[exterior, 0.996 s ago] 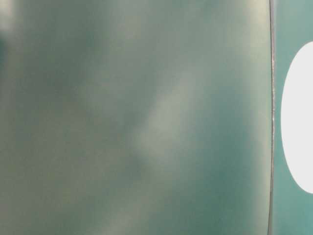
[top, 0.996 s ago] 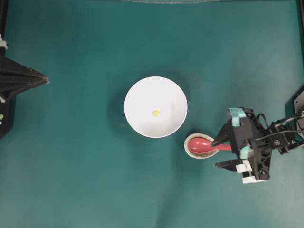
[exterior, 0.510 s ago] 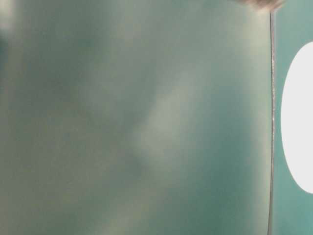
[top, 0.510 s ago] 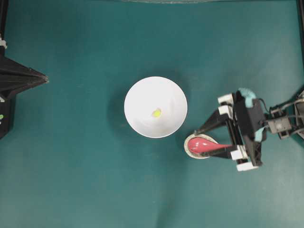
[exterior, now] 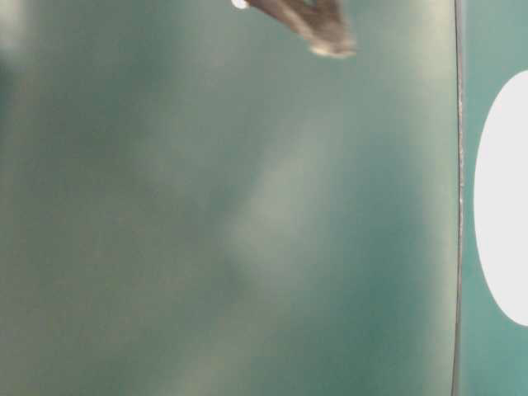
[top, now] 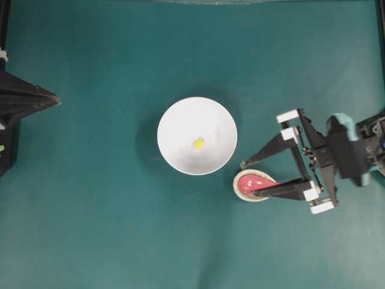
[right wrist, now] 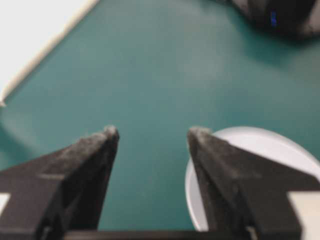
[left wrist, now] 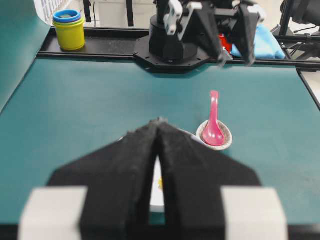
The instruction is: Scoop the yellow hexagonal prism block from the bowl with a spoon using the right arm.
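Across the teal surface (top: 90,229): open room on all sides. At centre, bowl (top: 174,150), rigid, probably breakable, with block (top: 198,143) inside, tiny and light. Just beside its rim, spoon (top: 254,181) on rest (top: 240,191): glossy, likely slippery; best taken by the handle. Right claw (top: 251,179) spread wide, empty; left claw (left wrist: 159,123) clenched.

Bowl (top: 197,136) mid-table, with 1 yellow block (top: 198,143) inside near its centre. Just right of it and slightly nearer, spoon rest (top: 240,188) holding spoon (top: 254,182), handle pointing right. Right gripper (top: 251,179) above spoon; left gripper (top: 55,100) far left.
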`<state>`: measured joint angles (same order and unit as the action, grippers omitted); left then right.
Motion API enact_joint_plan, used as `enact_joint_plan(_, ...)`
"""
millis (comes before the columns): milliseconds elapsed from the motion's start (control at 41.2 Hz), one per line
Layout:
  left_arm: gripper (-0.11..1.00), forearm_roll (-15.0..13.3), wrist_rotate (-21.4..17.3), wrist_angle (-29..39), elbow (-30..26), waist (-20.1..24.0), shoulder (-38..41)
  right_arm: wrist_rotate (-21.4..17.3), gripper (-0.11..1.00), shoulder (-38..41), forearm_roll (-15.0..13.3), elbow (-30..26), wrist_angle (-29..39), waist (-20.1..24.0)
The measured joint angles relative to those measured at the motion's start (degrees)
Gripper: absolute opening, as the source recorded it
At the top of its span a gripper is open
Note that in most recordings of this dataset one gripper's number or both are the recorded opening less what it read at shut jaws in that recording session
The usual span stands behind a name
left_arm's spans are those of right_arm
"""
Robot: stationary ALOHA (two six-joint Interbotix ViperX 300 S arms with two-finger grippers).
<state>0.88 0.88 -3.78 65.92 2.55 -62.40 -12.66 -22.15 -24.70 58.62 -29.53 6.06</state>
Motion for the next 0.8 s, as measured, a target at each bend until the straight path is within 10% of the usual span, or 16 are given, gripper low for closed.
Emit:
enact_joint_plan(316, 0.03, 0.0, 0.0, -0.3, 0.0, 0.0, -0.1, 0.1, 0.61, -2.2, 8.1, 6.3, -14.0, -0.3)
enact_joint_plan(802, 0.03, 0.1, 0.1, -0.5, 0.0, 0.0, -0.1, 0.0, 0.61, 0.3, 24.5, 11.2, -16.4, 4.7)
